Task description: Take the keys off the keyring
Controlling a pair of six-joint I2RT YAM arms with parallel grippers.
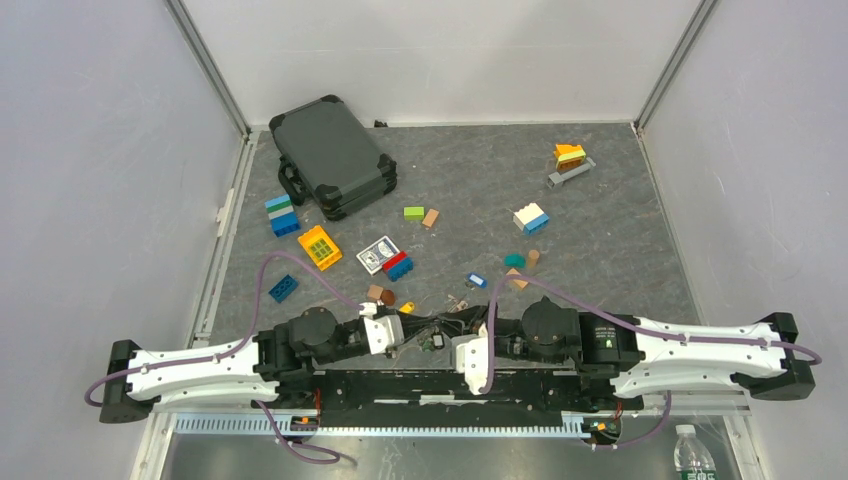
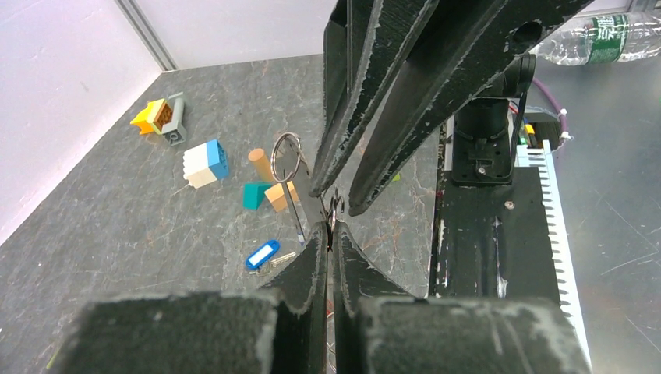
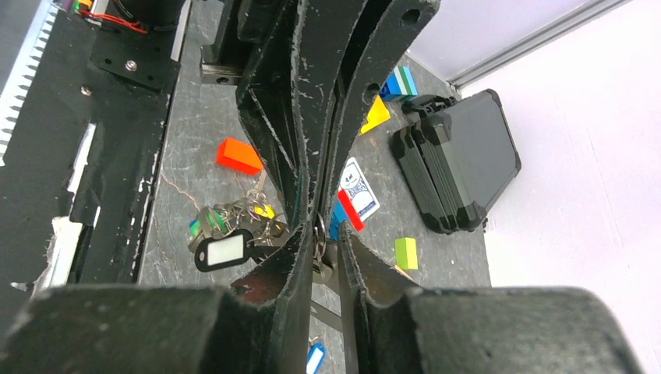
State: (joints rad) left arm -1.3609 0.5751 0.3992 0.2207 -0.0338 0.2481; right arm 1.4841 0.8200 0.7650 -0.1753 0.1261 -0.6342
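My left gripper (image 1: 418, 335) and right gripper (image 1: 452, 330) meet tip to tip at the near middle of the table. In the left wrist view the left gripper (image 2: 331, 227) is shut tight on thin grey metal of the keyring (image 2: 287, 156), whose loop sticks up to the left. In the right wrist view the right gripper (image 3: 323, 249) is closing on a metal ring of the keyring (image 3: 319, 234). A bunch of keys (image 3: 234, 222) with black, green and yellow heads hangs beside it. One blue-headed key (image 2: 261, 254) lies loose on the table (image 1: 477, 280).
A dark case (image 1: 333, 155) stands at the back left and a card box (image 1: 378, 253) in the middle. Coloured blocks are scattered about: yellow (image 1: 319, 246), blue (image 1: 282, 288), white-blue (image 1: 530, 218), orange-grey (image 1: 570, 162). A water bottle (image 1: 690, 455) lies off the table, near right.
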